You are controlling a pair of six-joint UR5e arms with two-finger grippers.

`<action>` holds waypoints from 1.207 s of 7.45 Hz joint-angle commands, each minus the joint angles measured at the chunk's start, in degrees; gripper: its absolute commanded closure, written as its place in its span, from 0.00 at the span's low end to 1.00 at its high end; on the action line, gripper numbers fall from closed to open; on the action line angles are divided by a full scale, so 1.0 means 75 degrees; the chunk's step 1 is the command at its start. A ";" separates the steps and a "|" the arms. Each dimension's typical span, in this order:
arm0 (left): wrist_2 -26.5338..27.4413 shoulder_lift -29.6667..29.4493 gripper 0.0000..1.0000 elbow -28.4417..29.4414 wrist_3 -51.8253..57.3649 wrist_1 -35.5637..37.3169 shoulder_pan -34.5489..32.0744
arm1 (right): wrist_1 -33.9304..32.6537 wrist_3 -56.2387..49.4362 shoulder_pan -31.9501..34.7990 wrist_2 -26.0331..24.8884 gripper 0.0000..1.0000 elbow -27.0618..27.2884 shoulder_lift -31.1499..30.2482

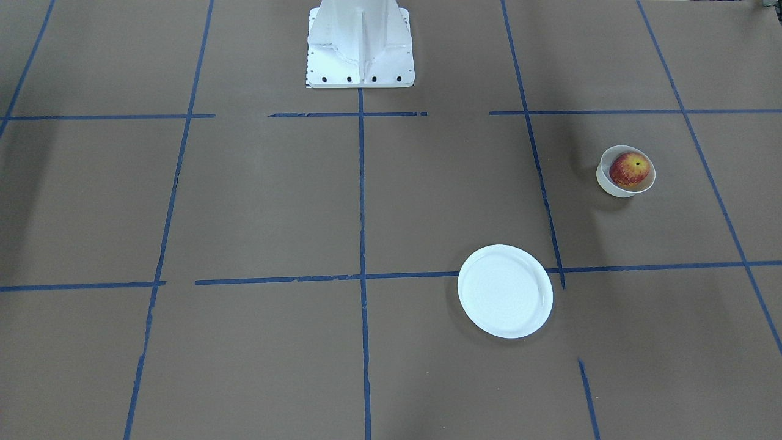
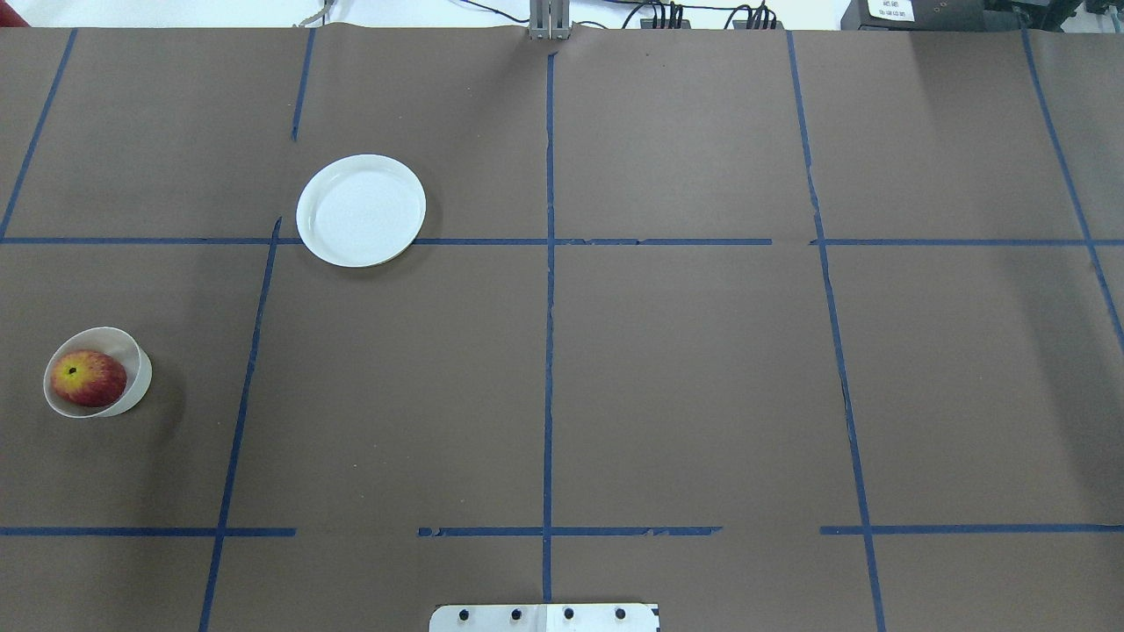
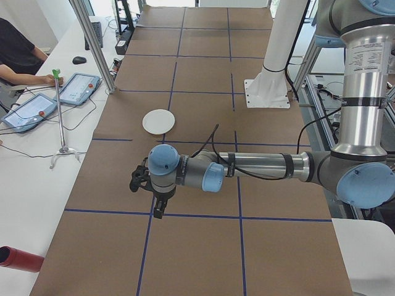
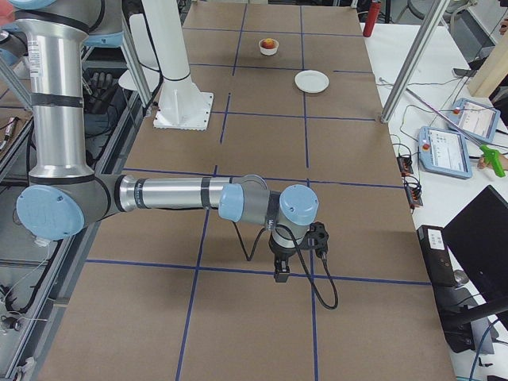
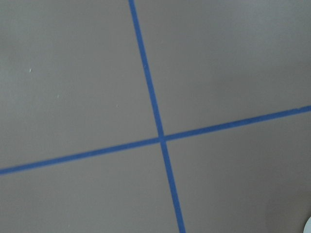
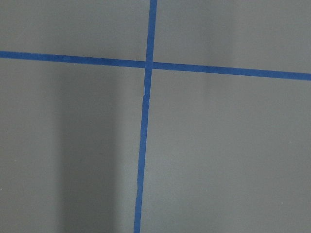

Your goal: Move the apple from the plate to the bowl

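The red and yellow apple (image 1: 630,168) sits inside the small white bowl (image 1: 606,183); both also show at the left in the overhead view, the apple (image 2: 87,378) and the bowl (image 2: 137,384). The flat white plate (image 1: 504,291) lies empty, apart from the bowl; it also shows in the overhead view (image 2: 361,210). My left gripper (image 3: 159,208) shows only in the exterior left view, held above the table and pointing down. My right gripper (image 4: 282,270) shows only in the exterior right view, also pointing down. I cannot tell whether either is open or shut.
The brown table cover carries a grid of blue tape lines (image 2: 549,307). The white robot base (image 1: 360,46) stands at the table's middle edge. Tablets (image 3: 79,87) and an operator's arm are on a side table. Both wrist views show tape crossings, the left one also a bit of the plate's edge.
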 commanded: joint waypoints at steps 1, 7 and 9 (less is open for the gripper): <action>-0.0009 0.0038 0.00 0.0038 0.0016 0.0560 -0.0029 | 0.0000 0.0000 0.0000 0.0000 0.00 0.0000 0.0000; -0.0020 0.0225 0.00 -0.0045 0.0754 0.1091 -0.0040 | 0.0000 0.0000 0.0000 0.0000 0.00 0.0000 0.0000; -0.0021 0.0225 0.00 -0.0068 0.0754 0.1068 -0.0052 | 0.0000 0.0000 0.0000 0.0000 0.00 0.0000 0.0000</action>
